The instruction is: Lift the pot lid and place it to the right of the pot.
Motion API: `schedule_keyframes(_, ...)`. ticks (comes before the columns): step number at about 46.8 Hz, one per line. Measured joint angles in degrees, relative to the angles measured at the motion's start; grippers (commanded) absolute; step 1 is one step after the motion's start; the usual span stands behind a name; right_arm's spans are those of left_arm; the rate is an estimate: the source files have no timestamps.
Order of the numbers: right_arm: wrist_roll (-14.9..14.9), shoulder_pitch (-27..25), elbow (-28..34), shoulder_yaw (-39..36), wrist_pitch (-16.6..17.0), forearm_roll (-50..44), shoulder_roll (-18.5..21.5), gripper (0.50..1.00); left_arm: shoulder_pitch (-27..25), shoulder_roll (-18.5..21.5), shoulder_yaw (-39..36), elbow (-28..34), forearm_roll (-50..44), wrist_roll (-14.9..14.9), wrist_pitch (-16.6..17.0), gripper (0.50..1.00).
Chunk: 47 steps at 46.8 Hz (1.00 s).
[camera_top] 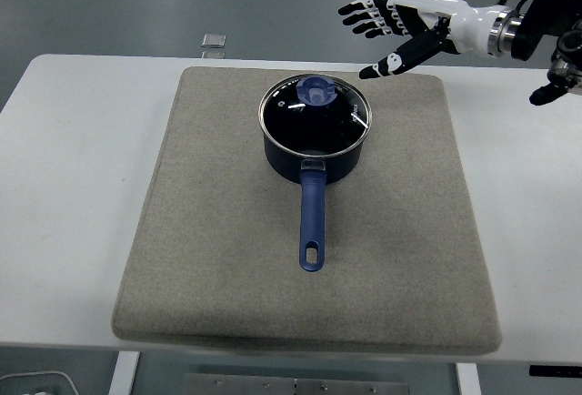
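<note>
A dark blue pot stands on the far middle of a grey felt mat, its blue handle pointing toward the near edge. A glass lid with a blue knob sits closed on the pot. My right hand hovers in the air above and to the right of the lid, fingers spread and holding nothing, with the thumb pointing down toward the mat. It does not touch the lid. The left arm does not show.
The mat covers most of the white table. A small grey square object lies at the table's far edge, left of the pot. Bare mat lies right of the pot.
</note>
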<state>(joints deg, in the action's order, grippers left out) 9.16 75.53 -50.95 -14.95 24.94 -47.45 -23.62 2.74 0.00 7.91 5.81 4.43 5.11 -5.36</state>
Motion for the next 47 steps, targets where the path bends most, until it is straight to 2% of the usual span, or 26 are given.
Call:
schedule_keyframes(13, -0.22, 6.04, -0.30, 8.47, -0.62, -5.99, 3.51, 0.915, -0.02, 0.00, 0.00, 0.01, -0.01, -0.01, 0.00, 1.000)
schedule_keyframes(20, -0.70, 7.77, 0.16, 10.22, -1.19, -6.86, 5.63, 0.915, -0.01, 0.00, 0.00, 0.00, -0.01, -0.01, 0.00, 1.000)
schedule_keyframes(39, -0.90, 8.28, 3.36, 15.54, -5.23, -9.02, 10.58, 0.901, -0.02, 0.00, 0.00, -0.01, 0.00, -0.01, 0.00, 1.000)
schedule_keyframes(47, -0.90, 8.16, 4.01, 16.53, -5.98, -9.36, 11.22, 0.864, 0.00, 0.00, 0.00, 0.00, 0.00, -0.01, 0.00, 1.000)
